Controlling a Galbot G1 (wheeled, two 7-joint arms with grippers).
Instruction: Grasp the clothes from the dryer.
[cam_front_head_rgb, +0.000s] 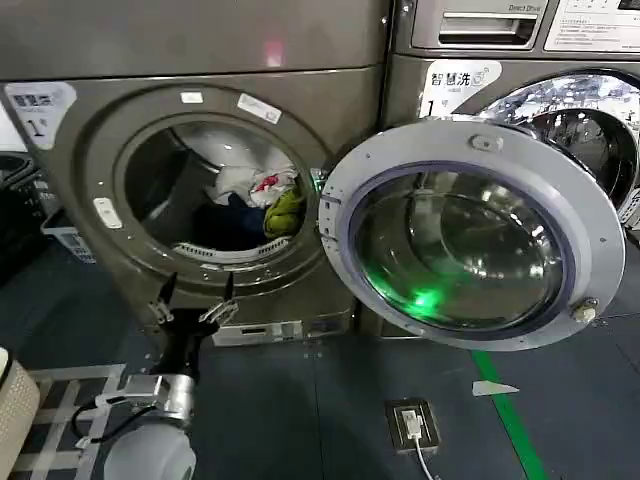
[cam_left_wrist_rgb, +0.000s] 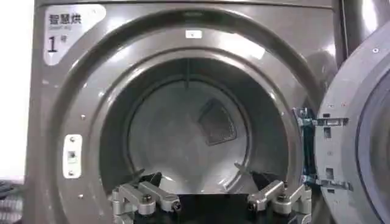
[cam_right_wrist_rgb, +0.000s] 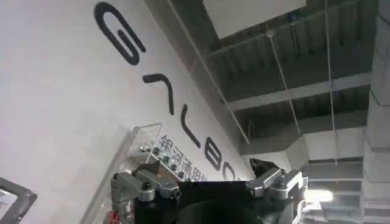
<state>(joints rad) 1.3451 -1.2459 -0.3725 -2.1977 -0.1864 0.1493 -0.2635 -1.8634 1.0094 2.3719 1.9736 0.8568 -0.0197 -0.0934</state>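
Observation:
The dryer (cam_front_head_rgb: 90, 150) is bronze-grey with a "1" sticker, and its round glass door (cam_front_head_rgb: 470, 235) is swung open to the right. Inside the drum lie the clothes (cam_front_head_rgb: 255, 195): white, dark navy, a yellow-green piece and a white piece with red pattern. My left gripper (cam_front_head_rgb: 195, 295) is open just below and in front of the porthole, holding nothing. In the left wrist view the left gripper (cam_left_wrist_rgb: 204, 182) faces the dryer (cam_left_wrist_rgb: 67, 79) opening, its fingers spread wide. My right gripper (cam_right_wrist_rgb: 201, 173) is raised toward a lettered wall and ceiling, open and empty.
A second machine with a shiny silver drum (cam_front_head_rgb: 580, 125) stands to the right behind the open door. Dark and white baskets (cam_front_head_rgb: 40, 225) sit at the left. A floor socket with cable (cam_front_head_rgb: 412, 422) and a green floor line (cam_front_head_rgb: 510, 420) lie below the door.

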